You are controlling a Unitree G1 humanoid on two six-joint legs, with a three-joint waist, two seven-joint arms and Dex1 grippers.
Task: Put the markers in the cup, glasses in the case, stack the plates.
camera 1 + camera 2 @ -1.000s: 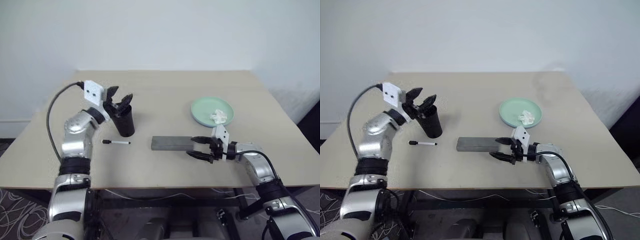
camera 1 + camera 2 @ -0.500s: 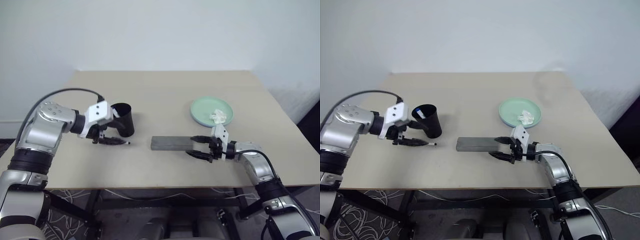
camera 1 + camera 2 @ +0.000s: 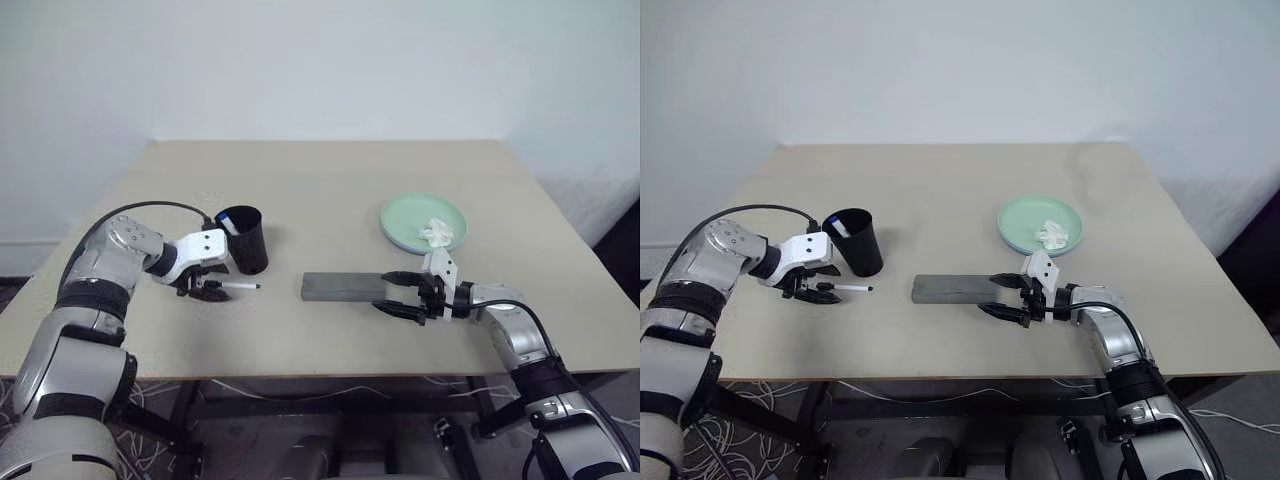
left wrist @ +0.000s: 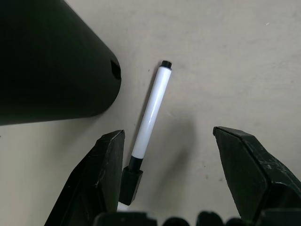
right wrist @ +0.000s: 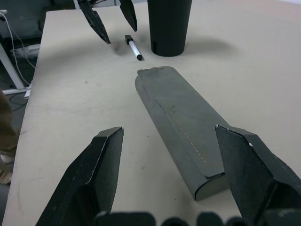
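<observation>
Pincer point(image 4: 167, 176) agape — astride marker point(image 4: 149, 115)

Left tool point(image 3: 208, 289) has come down from the rim of the cup point(image 3: 244, 239) to the worktop point(image 3: 330, 190), fingers spread over the capped end of the black-capped marker point(image 4: 148, 125). A blue tip now shows inside the cup, probably the other marker.

lab, bare table point(image 3: 330, 180), plain white wall point(image 3: 320, 60)
</observation>
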